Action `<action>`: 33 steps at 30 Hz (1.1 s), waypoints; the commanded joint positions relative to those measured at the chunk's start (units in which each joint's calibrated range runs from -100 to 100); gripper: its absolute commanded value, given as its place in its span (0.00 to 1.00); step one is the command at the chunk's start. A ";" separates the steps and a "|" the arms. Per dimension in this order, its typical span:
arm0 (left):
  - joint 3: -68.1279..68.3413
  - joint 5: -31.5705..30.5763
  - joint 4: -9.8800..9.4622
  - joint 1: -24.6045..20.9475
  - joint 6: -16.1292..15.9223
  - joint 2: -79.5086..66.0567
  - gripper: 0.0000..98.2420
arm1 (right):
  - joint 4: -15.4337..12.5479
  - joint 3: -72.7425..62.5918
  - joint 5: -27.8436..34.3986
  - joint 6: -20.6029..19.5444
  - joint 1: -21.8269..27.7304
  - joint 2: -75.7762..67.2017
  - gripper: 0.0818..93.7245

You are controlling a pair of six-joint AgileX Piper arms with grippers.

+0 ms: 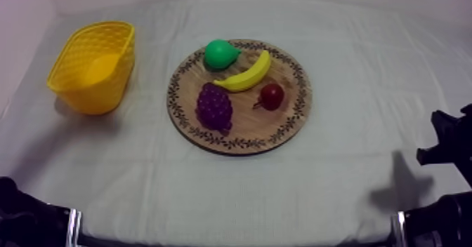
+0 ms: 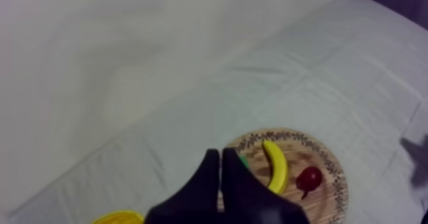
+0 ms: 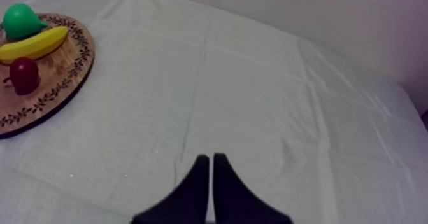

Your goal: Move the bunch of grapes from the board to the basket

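The purple bunch of grapes (image 1: 214, 106) lies on the front left part of the round wooden board (image 1: 291, 120), in the middle of the table. The yellow basket (image 1: 93, 66) stands to the board's left, tilted, its mouth up. My left gripper (image 2: 220, 152) is shut on nothing, fingers together as a wedge, well back from the board (image 2: 294, 151) and hiding the grapes. My right gripper (image 3: 210, 156) is also shut on nothing, over bare cloth to the right of the board (image 3: 60, 80). Both arms are at the near corners (image 1: 28, 218) (image 1: 449, 144).
Also on the board are a green pear (image 1: 221, 53) at the back, a banana (image 1: 247, 72) across the middle and a small red fruit (image 1: 271, 95) to the right. Bare cloth lies between board and basket and along the table's front.
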 commanded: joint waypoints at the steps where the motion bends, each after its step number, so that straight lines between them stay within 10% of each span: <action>1: -0.30 0.13 0.23 0.20 -0.24 4.01 0.00 | 0.01 -0.01 0.01 0.00 0.01 0.02 0.00; 26: 7.90 -0.58 0.61 4.53 1.43 22.56 0.00 | 0.01 -0.01 0.01 -0.02 0.01 0.02 0.00; 33: 9.14 -1.16 -1.32 6.12 10.11 23.37 0.00 | 0.01 -0.01 0.01 -0.02 0.01 0.02 0.00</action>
